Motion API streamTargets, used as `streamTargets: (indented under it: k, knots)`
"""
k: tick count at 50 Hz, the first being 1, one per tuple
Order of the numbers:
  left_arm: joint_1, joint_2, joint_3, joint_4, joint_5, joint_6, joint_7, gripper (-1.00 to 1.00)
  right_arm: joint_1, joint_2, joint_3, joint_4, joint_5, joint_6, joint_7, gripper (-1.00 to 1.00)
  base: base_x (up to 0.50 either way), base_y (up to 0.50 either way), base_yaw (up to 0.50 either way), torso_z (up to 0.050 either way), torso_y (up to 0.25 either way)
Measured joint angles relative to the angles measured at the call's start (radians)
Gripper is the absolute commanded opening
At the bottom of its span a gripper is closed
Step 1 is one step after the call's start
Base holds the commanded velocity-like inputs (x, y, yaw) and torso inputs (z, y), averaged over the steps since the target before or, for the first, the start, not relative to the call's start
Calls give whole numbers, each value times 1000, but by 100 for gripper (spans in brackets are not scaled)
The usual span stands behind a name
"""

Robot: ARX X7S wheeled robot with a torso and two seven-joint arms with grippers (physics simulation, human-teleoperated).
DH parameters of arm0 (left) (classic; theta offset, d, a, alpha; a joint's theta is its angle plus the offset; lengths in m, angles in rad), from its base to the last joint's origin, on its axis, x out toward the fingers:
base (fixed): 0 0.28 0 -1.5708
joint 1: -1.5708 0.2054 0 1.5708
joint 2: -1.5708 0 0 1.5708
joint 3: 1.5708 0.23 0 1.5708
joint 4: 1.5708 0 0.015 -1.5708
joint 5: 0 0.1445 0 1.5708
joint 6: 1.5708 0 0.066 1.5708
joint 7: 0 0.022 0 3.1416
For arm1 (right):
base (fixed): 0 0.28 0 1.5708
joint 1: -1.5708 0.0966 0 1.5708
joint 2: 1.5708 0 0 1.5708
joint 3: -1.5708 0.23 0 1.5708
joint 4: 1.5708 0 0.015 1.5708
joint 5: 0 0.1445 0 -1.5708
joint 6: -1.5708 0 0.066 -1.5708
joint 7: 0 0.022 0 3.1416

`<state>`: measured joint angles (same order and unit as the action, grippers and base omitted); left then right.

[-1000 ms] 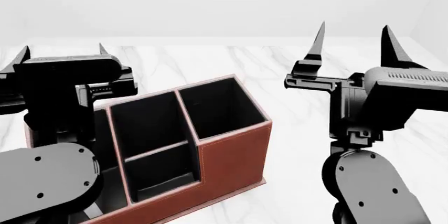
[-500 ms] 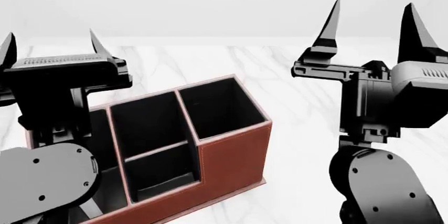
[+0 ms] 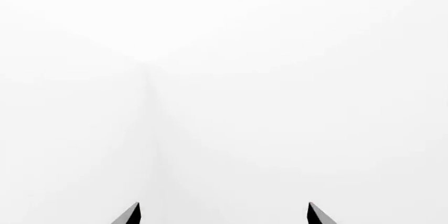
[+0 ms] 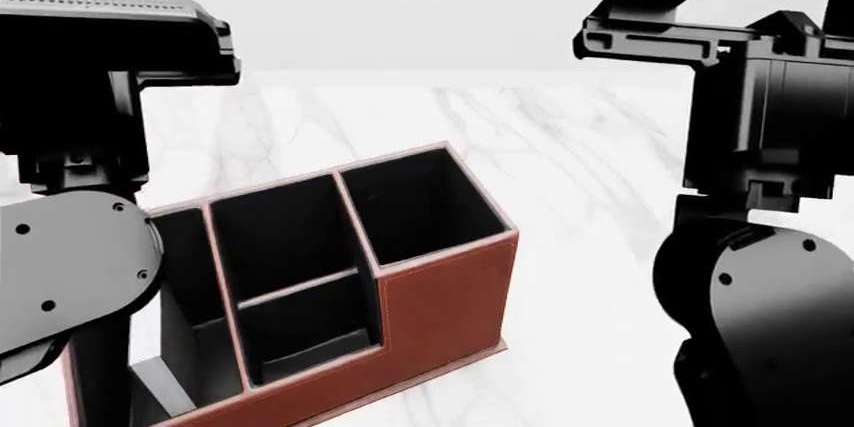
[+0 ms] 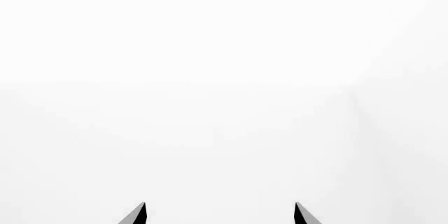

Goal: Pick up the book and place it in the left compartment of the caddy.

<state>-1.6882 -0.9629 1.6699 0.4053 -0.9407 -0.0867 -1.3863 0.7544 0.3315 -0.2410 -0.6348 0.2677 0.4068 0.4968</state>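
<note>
Head view shows a red caddy point(image 4: 400, 287) with dark compartments on a marble table point(image 4: 561, 147), and both arms raised high above it. A pale book stands in the left compartment, which is partly hidden behind the left arm. The left gripper point(image 3: 222, 214) and right gripper point(image 5: 218, 214) both stand spread apart, holding nothing, pointed at blank wall. The placing looks done.
</note>
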Motion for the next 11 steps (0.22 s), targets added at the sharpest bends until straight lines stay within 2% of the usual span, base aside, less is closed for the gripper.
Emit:
streamTargets:
  k: [11]
  knots:
    - [-36,2,-16,3,-3,-34,18,100,33,0,-7,-15,1,19,5,100,0,0,0,0,0]
